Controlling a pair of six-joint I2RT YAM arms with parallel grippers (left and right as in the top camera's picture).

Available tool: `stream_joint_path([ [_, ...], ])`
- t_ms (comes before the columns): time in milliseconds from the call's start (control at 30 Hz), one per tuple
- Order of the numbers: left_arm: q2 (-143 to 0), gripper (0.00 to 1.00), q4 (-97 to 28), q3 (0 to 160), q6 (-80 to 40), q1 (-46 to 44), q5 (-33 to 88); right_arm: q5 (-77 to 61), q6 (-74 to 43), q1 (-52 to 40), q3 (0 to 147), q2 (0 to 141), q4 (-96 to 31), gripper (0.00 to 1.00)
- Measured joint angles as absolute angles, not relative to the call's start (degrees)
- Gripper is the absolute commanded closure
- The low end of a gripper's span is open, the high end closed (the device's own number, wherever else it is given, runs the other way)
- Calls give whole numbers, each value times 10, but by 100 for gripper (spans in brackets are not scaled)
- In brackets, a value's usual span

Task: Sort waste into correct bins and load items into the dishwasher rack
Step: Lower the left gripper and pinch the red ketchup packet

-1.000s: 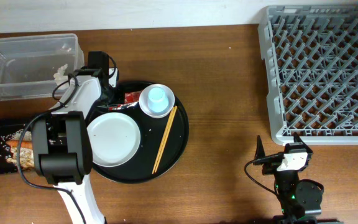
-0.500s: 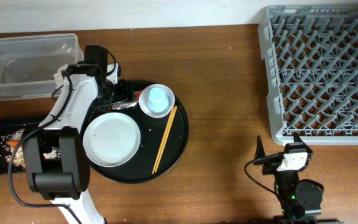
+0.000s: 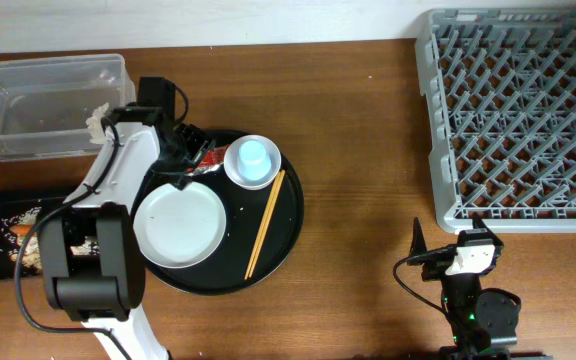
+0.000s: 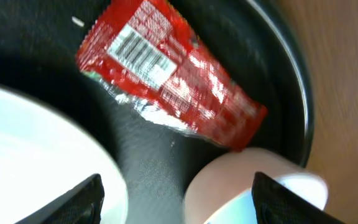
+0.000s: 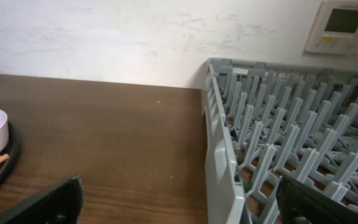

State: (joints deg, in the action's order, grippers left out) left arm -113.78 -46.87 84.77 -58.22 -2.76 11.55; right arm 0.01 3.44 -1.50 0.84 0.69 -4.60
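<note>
Brown wooden table (image 3: 368, 200) across the whole overhead view, with a round black tray (image 3: 280, 240) lying left of centre, about midway between the far and near edges. Beyond the far edge, a scuffed white wall (image 5: 104, 37), with a pale panel (image 5: 344, 25) with a small screen mounted toward the right.

Looks like a robot test room: brown table (image 3: 368, 150), bare white wall (image 5: 104, 31) with a small control panel (image 5: 344, 25), grey dish rack (image 3: 518, 213).

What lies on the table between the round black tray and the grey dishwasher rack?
Nothing: the overhead view shows only bare brown table between the round black tray and the dishwasher rack.
</note>
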Motion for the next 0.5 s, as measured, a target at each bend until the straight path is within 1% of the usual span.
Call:
stream_joint_path([
  [200,-1138,24,-401,826,-680,-30,114,0,34,-15,8,7,-46,2],
  [267,-1138,24,-395,826,-707,-31,113,0,34,-15,8,7,-46,2],
  [333,-1138,16,-395,826,-734,-35,110,0,35,-15,8,7,-46,2],
  [500,-1138,14,-396,826,-776,-52,90,0,35,-15,8,7,-46,2],
])
